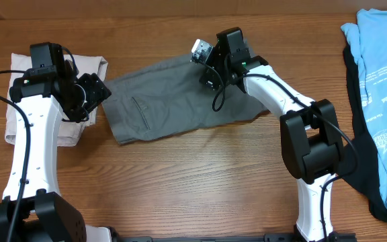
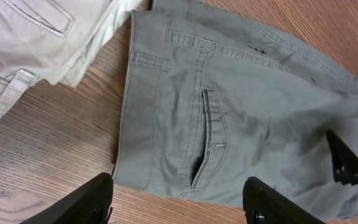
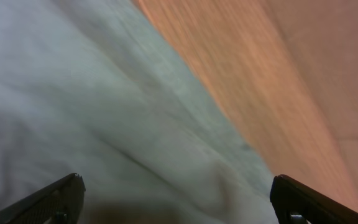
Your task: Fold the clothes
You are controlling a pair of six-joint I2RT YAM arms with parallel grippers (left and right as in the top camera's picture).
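Left gripper (image 2: 179,186): its two fingers (image 2: 95,202) are apart, and nothing is pinched between them.
Dark grey shorts (image 1: 170,101): they lie on the wooden table (image 1: 200,181), right in front of the left fingers, with the waistband end closest to them.
Slit pocket (image 2: 207,137): it sits just ahead of the gap between the left fingers.
Beige shorts (image 2: 30,37): they are off to one side of the left fingers, just beside the grey shorts. A thin strip of table shows between the two.
Right gripper (image 3: 178,186): its fingers (image 3: 55,199) are wide apart. Grey cloth lies under the gap, but the view is blurry and the fingers do not look shut on it.
Right gripper's place: it is over the far end of the grey shorts, well away from the left fingers.
Light-blue shirt (image 1: 381,87): it is far from both sets of fingers, in a loose heap on a dark cloth (image 1: 361,154).
Done so far: the grey shorts lie fairly flat. Only one pocket shows, so I think one leg may be laid over the other, but I cannot be sure.
Left to do: the grey shorts are not yet a small neat pile like the beige ones. They seem to need at least one more fold across, and both grippers are empty, so a new grab comes first.
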